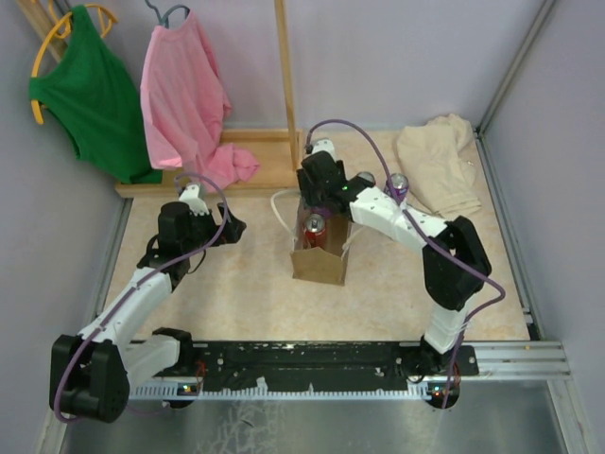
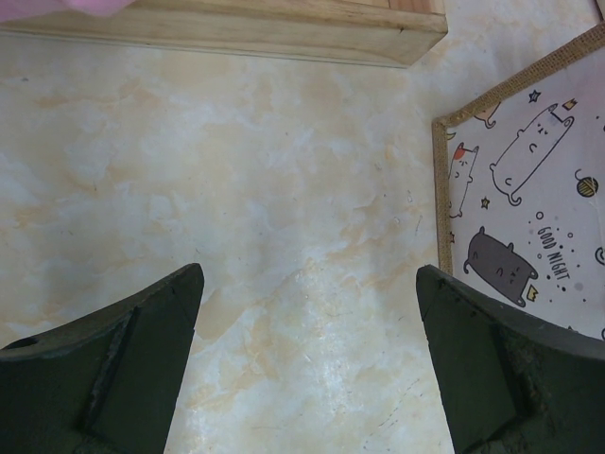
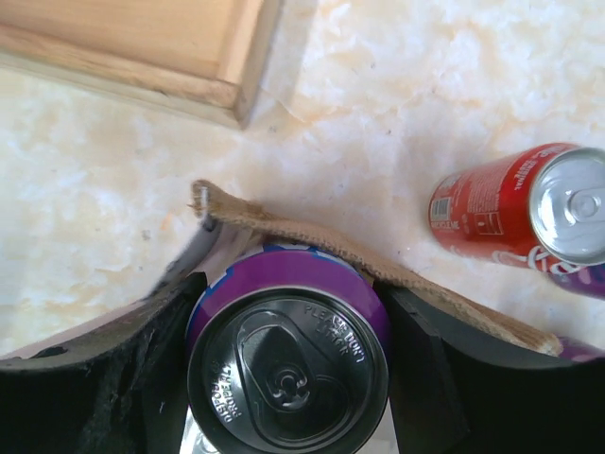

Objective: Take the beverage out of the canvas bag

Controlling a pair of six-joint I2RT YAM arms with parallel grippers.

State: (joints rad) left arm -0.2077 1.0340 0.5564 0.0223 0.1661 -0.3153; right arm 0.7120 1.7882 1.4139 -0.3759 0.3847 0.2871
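The tan canvas bag (image 1: 318,266) stands at mid table, its white handle (image 1: 281,210) hanging off the left. My right gripper (image 1: 320,201) reaches down into its far side. In the right wrist view it (image 3: 293,295) is shut on a purple can (image 3: 288,355), just inside the bag's far rim (image 3: 416,282). A red can (image 1: 314,230) also stands in the bag's mouth. My left gripper (image 1: 232,227) is open and empty over bare table (image 2: 307,274), left of the bag's cat-printed side (image 2: 529,189).
A red can (image 3: 501,203) (image 1: 366,178) and a purple can (image 1: 398,186) stand on the table off the bag's far right corner. A cream cloth (image 1: 440,161) lies at back right. A wooden rack base (image 1: 260,161) holds a pink shirt (image 1: 184,90) and a green shirt (image 1: 90,95).
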